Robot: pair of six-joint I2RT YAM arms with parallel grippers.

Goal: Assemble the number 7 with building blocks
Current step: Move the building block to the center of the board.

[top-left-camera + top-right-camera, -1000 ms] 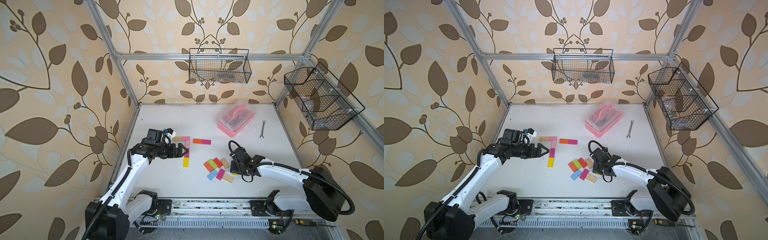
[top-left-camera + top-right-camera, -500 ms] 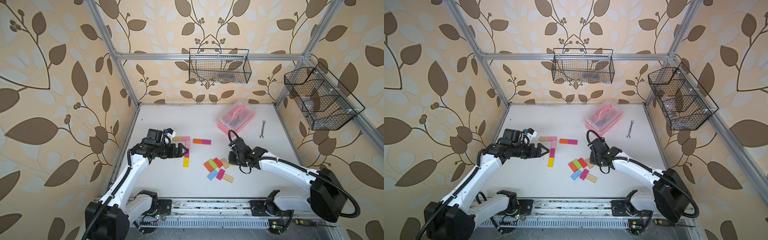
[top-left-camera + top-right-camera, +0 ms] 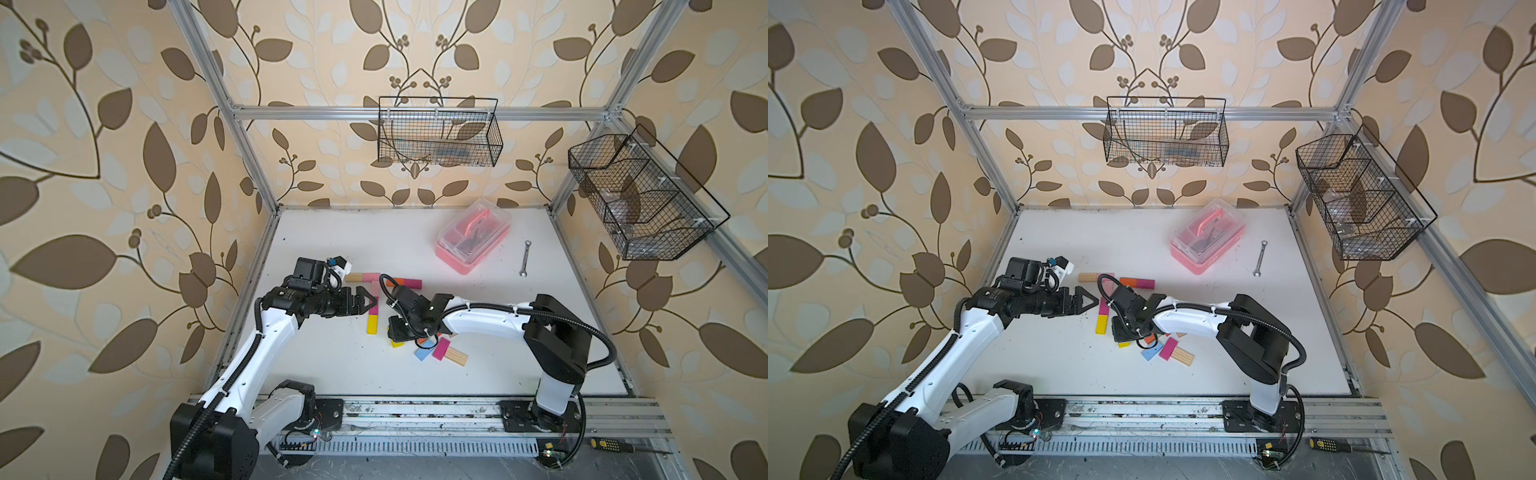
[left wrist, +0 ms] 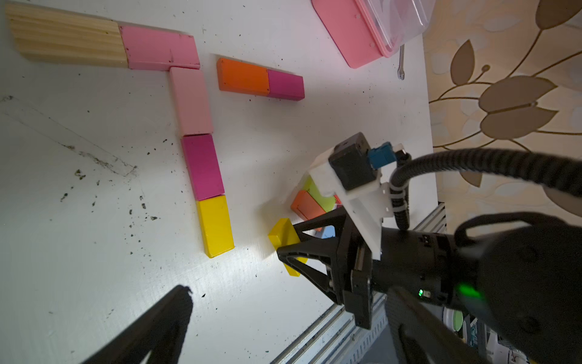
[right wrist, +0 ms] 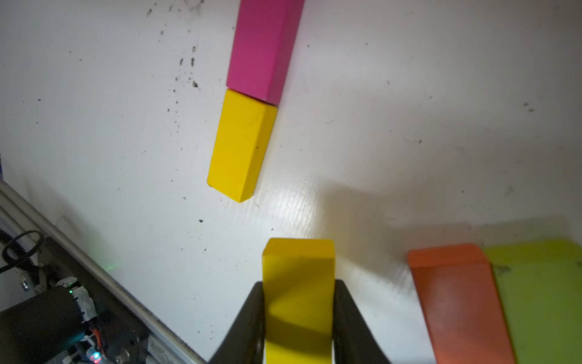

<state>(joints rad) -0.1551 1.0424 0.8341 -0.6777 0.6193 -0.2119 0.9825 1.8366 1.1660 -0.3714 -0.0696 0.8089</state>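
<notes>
A number 7 lies flat on the table: a plain wood block (image 4: 66,37) and a pink block (image 4: 157,47) form the bar, and light pink, magenta (image 4: 203,167) and yellow (image 4: 215,225) blocks form the stem (image 3: 372,320). An orange-and-magenta pair (image 3: 403,283) lies to its right. My right gripper (image 5: 298,285) is shut on another yellow block (image 5: 299,302), low over the table just right of the stem's end (image 3: 1123,344). My left gripper (image 3: 368,301) stands open beside the stem, holding nothing. Loose building blocks (image 3: 441,348) lie to the right of the right gripper.
A pink clear-lidded box (image 3: 473,237) and a wrench (image 3: 525,257) lie at the back right. Orange (image 5: 456,299) and green (image 5: 541,299) blocks sit close to the held block. Wire baskets (image 3: 436,133) hang on the walls. The metal rail (image 3: 415,411) runs along the front edge.
My right gripper closed on the yellow block at the loose pile and carried it left towards the stem's lower end. The left arm has stayed still.
</notes>
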